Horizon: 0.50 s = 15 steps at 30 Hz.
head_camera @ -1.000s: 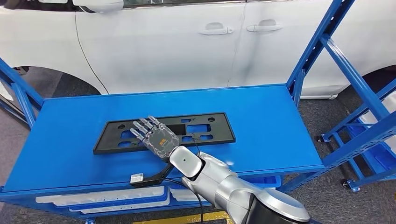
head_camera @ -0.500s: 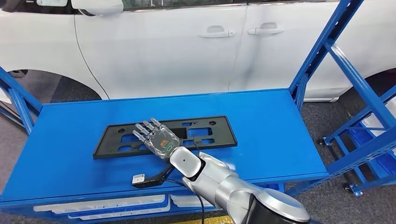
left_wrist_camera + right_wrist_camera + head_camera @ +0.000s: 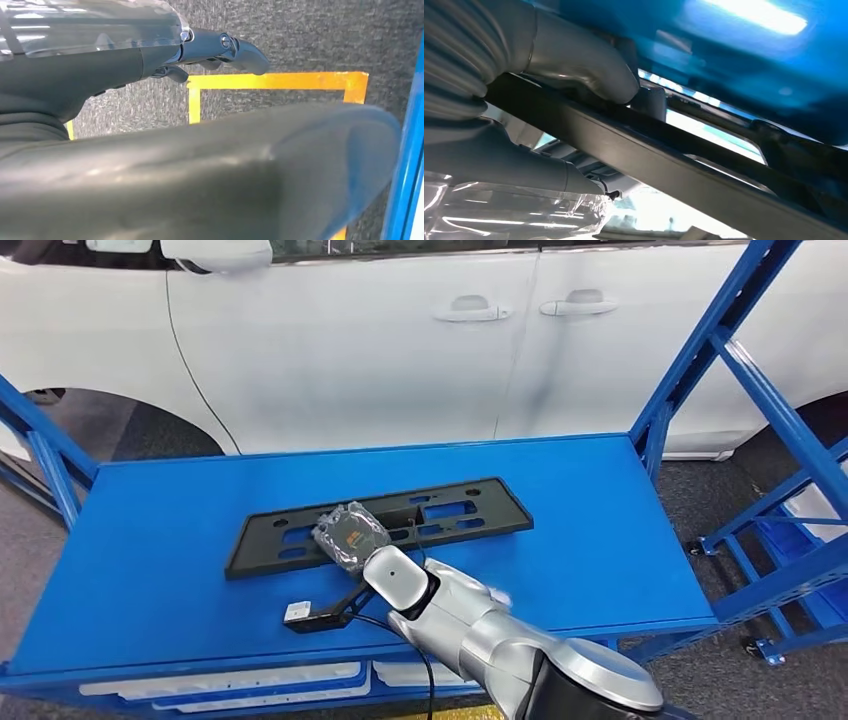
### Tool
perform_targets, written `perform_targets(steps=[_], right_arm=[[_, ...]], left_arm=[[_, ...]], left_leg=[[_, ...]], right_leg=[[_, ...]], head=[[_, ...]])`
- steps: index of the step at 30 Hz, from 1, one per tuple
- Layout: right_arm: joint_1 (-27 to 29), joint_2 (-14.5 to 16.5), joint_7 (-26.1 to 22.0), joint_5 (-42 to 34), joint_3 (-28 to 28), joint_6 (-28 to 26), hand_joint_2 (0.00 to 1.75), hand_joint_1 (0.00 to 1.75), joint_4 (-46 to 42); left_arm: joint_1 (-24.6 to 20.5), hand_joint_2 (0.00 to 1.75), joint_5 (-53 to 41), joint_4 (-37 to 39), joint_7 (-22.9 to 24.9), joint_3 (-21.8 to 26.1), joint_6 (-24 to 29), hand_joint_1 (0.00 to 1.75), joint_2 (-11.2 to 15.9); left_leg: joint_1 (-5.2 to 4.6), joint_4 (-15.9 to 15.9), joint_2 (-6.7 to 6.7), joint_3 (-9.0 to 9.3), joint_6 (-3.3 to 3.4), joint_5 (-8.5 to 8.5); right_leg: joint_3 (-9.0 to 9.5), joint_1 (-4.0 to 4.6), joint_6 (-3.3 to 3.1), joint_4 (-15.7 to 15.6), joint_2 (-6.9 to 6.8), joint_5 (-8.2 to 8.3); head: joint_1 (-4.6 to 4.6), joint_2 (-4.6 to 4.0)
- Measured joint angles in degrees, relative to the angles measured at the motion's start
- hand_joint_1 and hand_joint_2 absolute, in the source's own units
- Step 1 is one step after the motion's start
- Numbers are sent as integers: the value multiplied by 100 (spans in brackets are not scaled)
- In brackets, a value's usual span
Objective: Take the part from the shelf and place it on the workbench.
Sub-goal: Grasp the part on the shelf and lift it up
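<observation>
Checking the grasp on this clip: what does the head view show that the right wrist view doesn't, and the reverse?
Head view alone: the whole black part lying across the blue shelf, with a white car behind. Right wrist view alone: close up, the thumb under the part's edge with the fingers over it. Both share the right robot hand gripping that part.
</observation>
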Motion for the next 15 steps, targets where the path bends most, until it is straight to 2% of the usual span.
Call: perform_targets(steps=[2, 3, 5, 7, 8, 9, 10, 11, 13, 15], right_arm=[[-5, 4, 34, -19, -1, 33, 175, 175, -3], [-9, 7, 56, -25, -1, 48, 175, 175, -5], [-18, 11, 95, -28, -1, 64, 175, 175, -9], [-16, 11, 109, -41, -1, 59, 175, 175, -10], [-10, 11, 109, -56, -2, 52, 175, 175, -9], [-7, 11, 107, -74, -3, 42, 175, 175, -9], [-9, 11, 103, -95, -6, 25, 175, 175, -9], [-17, 11, 99, -117, -11, 1, 175, 175, -9], [-48, 10, 89, -159, -37, -73, 175, 175, -5], [-80, 9, 67, -192, -82, -168, 175, 175, 3]], left_arm=[[-4, 0, 1, 0, -32, 0, -11, 0, 6], [-6, 0, 2, 0, -51, 0, -17, 0, 10], [-10, 0, -2, 0, -77, 0, -28, 0, 16], [-7, 0, -6, 0, -93, 0, -44, 0, 21], [-5, 0, -8, 0, -116, 0, -59, 0, 27], [-6, 0, -12, 0, -154, 0, -82, 0, 35], [-9, 44, -19, 0, -210, -1, -109, 0, 43], [-13, 87, -27, 0, -282, -1, -134, 0, 49], [-26, 175, -42, 0, -462, -4, -180, 0, 54], [-35, 175, -52, 0, -628, -7, -213, 0, 54]], left_leg=[[-3, -2, 10, 17, -59, -29], [-6, 87, 13, -12, -80, -100], [5, 646, 17, -261, -117, -413], [29, 1412, 17, -647, -165, -714], [40, 1590, 17, -753, -187, -721], [50, 1545, 18, -750, -204, -612], [61, 1272, 20, -635, -217, -408], [76, 860, 25, -454, -225, -182], [76, 206, 27, -148, -201, 55], [57, 49, 19, -82, -129, 43]], right_leg=[[42, -33, -20, -75, 5, 27], [74, -59, -38, -122, 0, 43], [121, -87, -67, -182, -14, 59], [124, -85, -81, -177, -17, 49], [125, -84, -79, -169, -15, 40], [130, -87, -71, -157, -11, 27], [140, -93, -57, -137, -7, 6], [149, -97, -34, -111, -4, -21], [138, -74, 24, -44, 5, -73], [108, -48, 73, -12, 11, -89]], head=[[-1, 1], [-1, 1], [0, -1], [0, 0], [0, 0], [0, 1], [0, 1], [0, 1], [0, 0], [0, 0]])
